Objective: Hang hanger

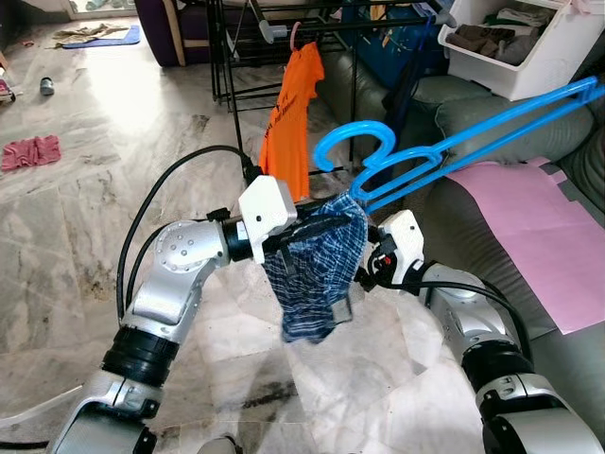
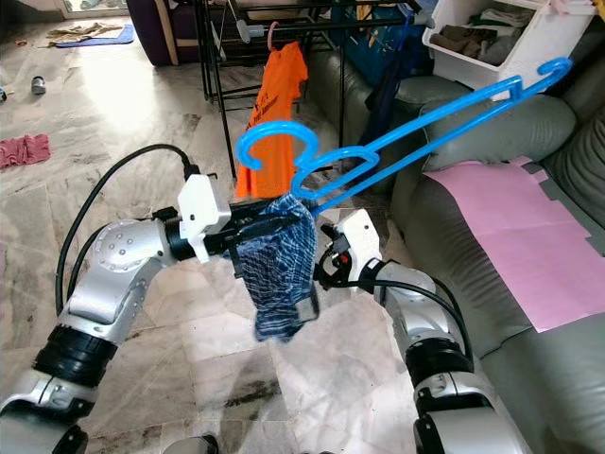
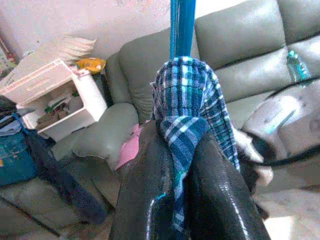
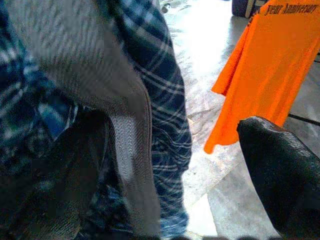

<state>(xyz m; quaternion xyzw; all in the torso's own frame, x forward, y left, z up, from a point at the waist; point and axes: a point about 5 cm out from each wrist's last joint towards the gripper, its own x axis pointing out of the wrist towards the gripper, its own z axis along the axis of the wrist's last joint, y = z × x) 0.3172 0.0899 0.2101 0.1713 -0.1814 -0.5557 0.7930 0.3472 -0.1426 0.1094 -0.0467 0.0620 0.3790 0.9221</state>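
Left claw (image 3: pixel 182 165) pinches the plaid cloth (image 1: pixel 317 265) on the blue hanger (image 1: pixel 454 142); right claw's (image 1: pixel 364 274) grip unclear.

One blue hanger (image 1: pixel 444 142), one plaid cloth (image 1: pixel 317 265), one orange shirt (image 1: pixel 295 113) and two grippers are counted.

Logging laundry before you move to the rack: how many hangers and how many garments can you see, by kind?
Blue hangers: 1
Blue plaid garment draped on it, pinched by the left hand: 1
Orange shirt on the rack: 1
Red cloth on the floor: 1
Total: more than 4, with the orange shirt's pink hanger and the clothes in the white bin
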